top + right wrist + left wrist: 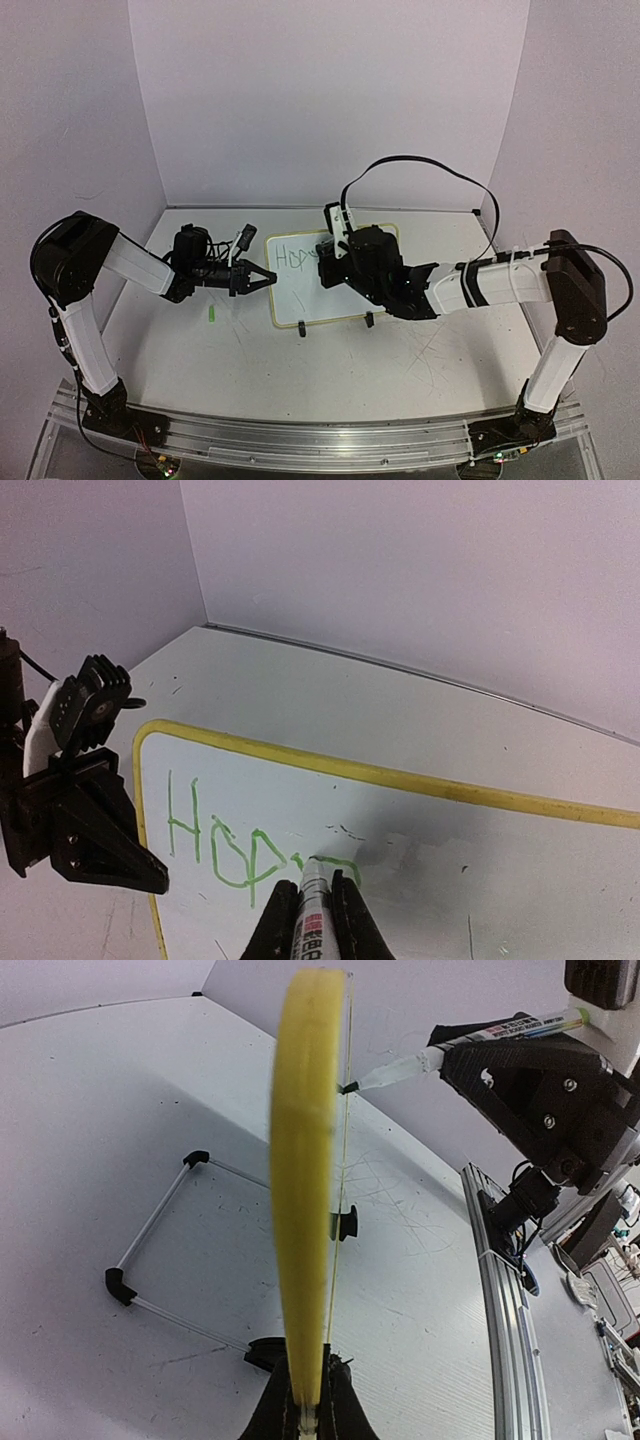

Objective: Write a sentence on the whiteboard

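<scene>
The whiteboard [300, 295] stands on the table [200, 350], the left pincer [305, 1375] clenched on its edge and the right pincer [315, 880] grasping a marker [500, 1032] whose tip touches the green writing [225, 845] (only "Hop" is readable), so a hard push could twist the whiteboard loose.

The whiteboard [305, 300] sits near the middle of the counter, slightly toward the far edge, with its left edge pinched in my left jaws. It is a small white rectangle with rounded corners and a thin yellow rim. Two black clip feet [300, 331] show along its near edge. It stands up rather than lying flat. The sentence [235, 852] is unfinished: thin green letters in the board's far left corner read "Hop", followed by a partial stroke. Grey smudges mark the white just right of it.
</scene>
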Controlling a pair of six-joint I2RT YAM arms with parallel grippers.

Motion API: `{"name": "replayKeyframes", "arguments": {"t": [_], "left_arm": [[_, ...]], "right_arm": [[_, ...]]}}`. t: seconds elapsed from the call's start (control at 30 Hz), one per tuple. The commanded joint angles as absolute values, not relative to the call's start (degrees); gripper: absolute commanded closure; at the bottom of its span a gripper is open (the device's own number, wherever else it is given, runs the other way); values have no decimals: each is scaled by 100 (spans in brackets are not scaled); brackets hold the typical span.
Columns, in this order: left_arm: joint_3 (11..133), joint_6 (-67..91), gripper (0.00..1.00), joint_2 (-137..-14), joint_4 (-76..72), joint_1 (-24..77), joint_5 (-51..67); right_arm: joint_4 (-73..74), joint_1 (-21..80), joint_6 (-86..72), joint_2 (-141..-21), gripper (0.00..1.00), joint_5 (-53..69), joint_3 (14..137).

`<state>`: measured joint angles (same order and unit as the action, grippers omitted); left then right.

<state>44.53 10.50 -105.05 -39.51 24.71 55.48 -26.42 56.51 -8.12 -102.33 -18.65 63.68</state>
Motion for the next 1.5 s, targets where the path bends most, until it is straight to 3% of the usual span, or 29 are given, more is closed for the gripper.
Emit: {"name": "replayKeyframes", "arguments": {"t": [0.0, 1.47], "left_arm": [[4500, 835, 100, -10354, -3841, 2462, 5352], [4508, 835, 100, -10382, -3829, 2466, 5339]], "right_arm": [[-2510, 5591, -959, -10397, 100, -1857, 6475], [-2460, 5594, -930, -9590, 100, -2318, 5927]]}}
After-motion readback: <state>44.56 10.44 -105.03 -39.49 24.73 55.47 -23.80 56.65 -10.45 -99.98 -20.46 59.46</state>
